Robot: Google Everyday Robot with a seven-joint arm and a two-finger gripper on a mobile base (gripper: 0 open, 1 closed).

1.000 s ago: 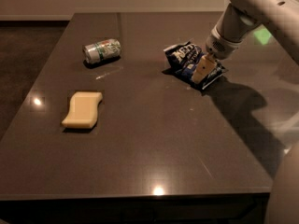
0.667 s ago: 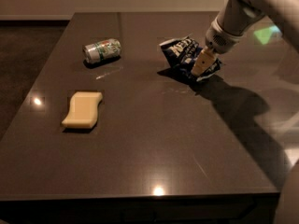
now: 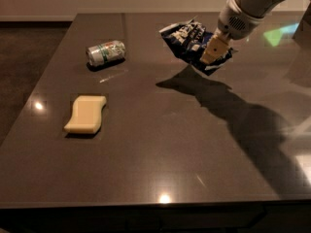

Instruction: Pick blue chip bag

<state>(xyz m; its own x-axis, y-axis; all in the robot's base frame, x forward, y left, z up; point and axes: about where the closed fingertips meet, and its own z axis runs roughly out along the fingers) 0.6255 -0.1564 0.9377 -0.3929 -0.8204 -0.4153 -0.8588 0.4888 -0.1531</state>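
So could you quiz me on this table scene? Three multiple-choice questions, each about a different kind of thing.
1. Where is the sponge?
A. on the table, towards its left side
B. on a shelf
C. on the floor

2. What colour is the can?
A. red
B. green and silver
C. black

3. How is the blue chip bag right now?
A. lying flat on the table
B. tucked under the sponge
C. held above the table by the gripper

Answers:
1 A: it lies on the left, nearer the camera than the can.
2 B: its side shows silver with green print.
3 C: the gripper, right of centre, is shut on it, and the bag's shadow falls on the table apart from it.
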